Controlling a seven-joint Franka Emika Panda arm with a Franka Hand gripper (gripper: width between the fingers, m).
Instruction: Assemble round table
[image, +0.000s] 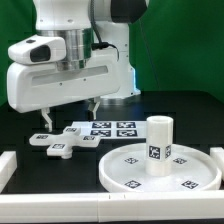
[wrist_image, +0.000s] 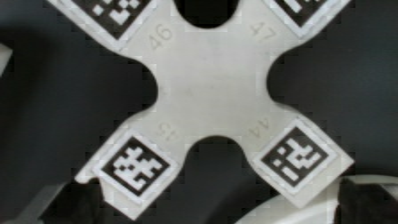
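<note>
The white cross-shaped base (image: 60, 143) lies flat on the dark table at the exterior view's left, with tags on its arms. In the wrist view it (wrist_image: 210, 90) fills most of the frame. My gripper (image: 66, 112) hangs just above it, open and empty, and its dark fingertips (wrist_image: 63, 200) show far apart on either side of the base; the gripper's midpoint (wrist_image: 214, 207) lies over the gap between two arms. The short cylinder leg (image: 159, 143) stands upright on the large rimmed round disc (image: 120, 178) at the exterior view's right.
The marker board (image: 112, 129) lies flat behind the base and disc. White border blocks run along the front (image: 100, 208), the exterior view's left (image: 5, 165) and right (image: 217, 150). A green backdrop stands behind.
</note>
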